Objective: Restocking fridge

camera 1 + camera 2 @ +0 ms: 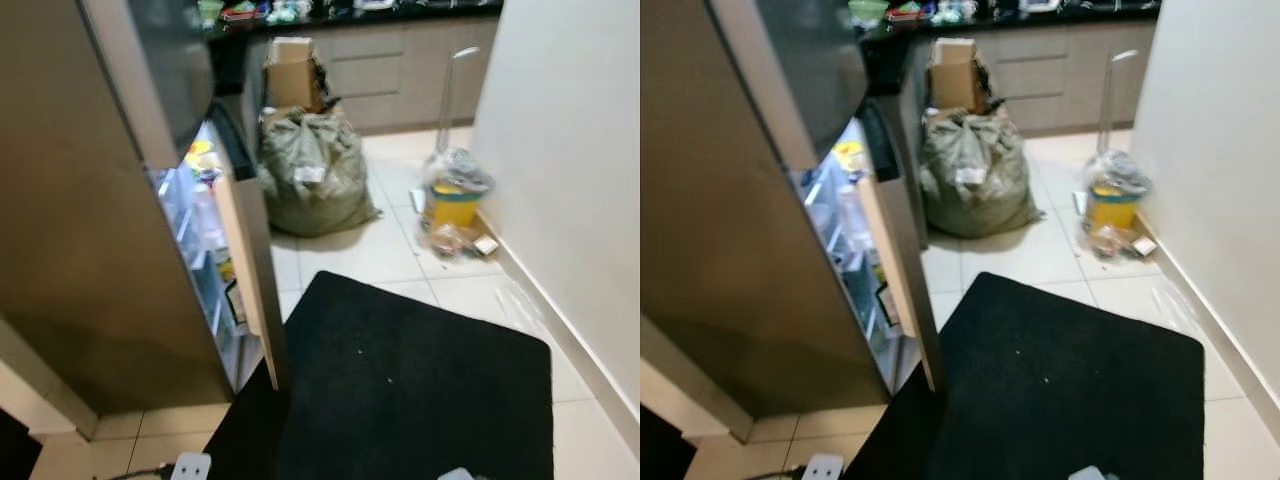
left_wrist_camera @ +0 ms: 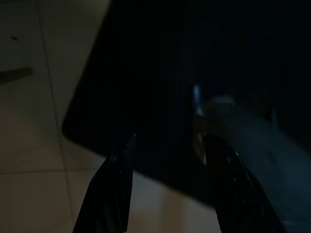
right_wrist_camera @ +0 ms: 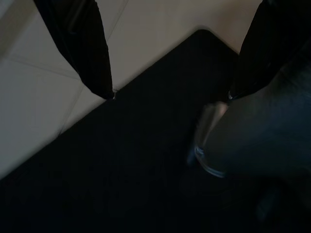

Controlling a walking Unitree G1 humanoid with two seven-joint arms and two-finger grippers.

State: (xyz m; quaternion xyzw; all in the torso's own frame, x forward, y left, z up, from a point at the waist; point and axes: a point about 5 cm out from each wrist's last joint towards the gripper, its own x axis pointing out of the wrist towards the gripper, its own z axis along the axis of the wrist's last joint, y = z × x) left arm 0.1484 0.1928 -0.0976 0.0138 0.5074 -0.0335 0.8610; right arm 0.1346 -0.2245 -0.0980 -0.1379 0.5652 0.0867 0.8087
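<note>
- Fridge (image 1: 90, 250) stands at your left. Its door (image 1: 250, 250) is ajar, and the lit door shelves (image 1: 205, 240) already carry bottles and packets. That is where the stock goes.
- Left gripper (image 2: 165, 160): fingers apart, nothing between them, hanging over the edge of the black mat (image 1: 400, 380) where it meets the pale tile floor (image 1: 340, 250). View is dark; part of the robot's own leg shows beside it.
- You have no restock item in either gripper. I judge the step in hand is approach and fetch, not placing.
- Centre, beyond the mat: a bulging grey sack (image 1: 315, 175) with a cardboard box (image 1: 292, 72) behind it, against the cabinets (image 1: 400, 70). Contents cannot be made out.
- Further right, by the wall (image 1: 570, 150): a yellow tub wrapped in plastic (image 1: 452, 195), with small litter (image 1: 470, 243) on the floor beside it.
- Right gripper (image 3: 170, 92): fingers spread wide, empty, also over the mat's edge.
- To do this well, square up to the door opening before you reach, and keep your left arm off the door edge, which juts toward the mat.
- Watch your footing at the mat's edge.
</note>
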